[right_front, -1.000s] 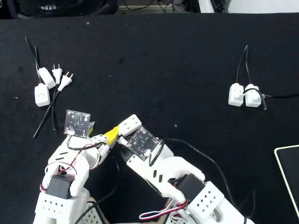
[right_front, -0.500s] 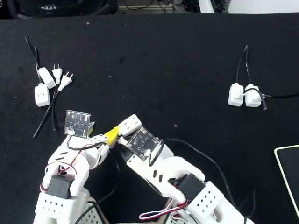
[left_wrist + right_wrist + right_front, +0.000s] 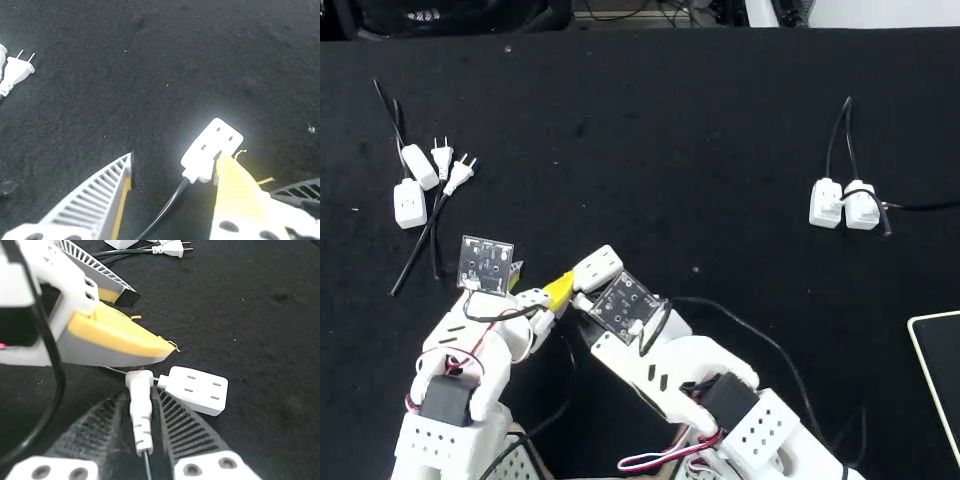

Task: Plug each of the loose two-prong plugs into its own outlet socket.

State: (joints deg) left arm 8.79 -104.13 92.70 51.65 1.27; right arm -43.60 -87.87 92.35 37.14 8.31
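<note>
**A:** The fingers [image 3: 181,426] of the right gripper [image 3: 141,402], what are they doing?

**B:** They are clamped narrow on a white two-prong plug [image 3: 139,385]. They grip it by the body, so its head faces the left gripper's yellow finger. The prongs point at that finger, not into the outlet socket.

**A:** And the left gripper [image 3: 175,156]?

**B:** It is spread wide and holds nothing. Its yellow finger [image 3: 235,186] is above the socket, clear of it.

**A:** Where is the socket on the table [image 3: 670,130]?

**B:** It is about halfway up the table, left of the middle.

**A:** How does it look?

**B:** It is a small white block with rounded corners, lying flat, with paired slots on its upper face. A dark cord trails away from the plug end.

**A:** What else is there?

**B:** Near the left edge, two loose plugs [image 3: 460,175] lie beside two more sockets [image 3: 410,205]. Near the right edge, another two sockets lie side by side.
</note>
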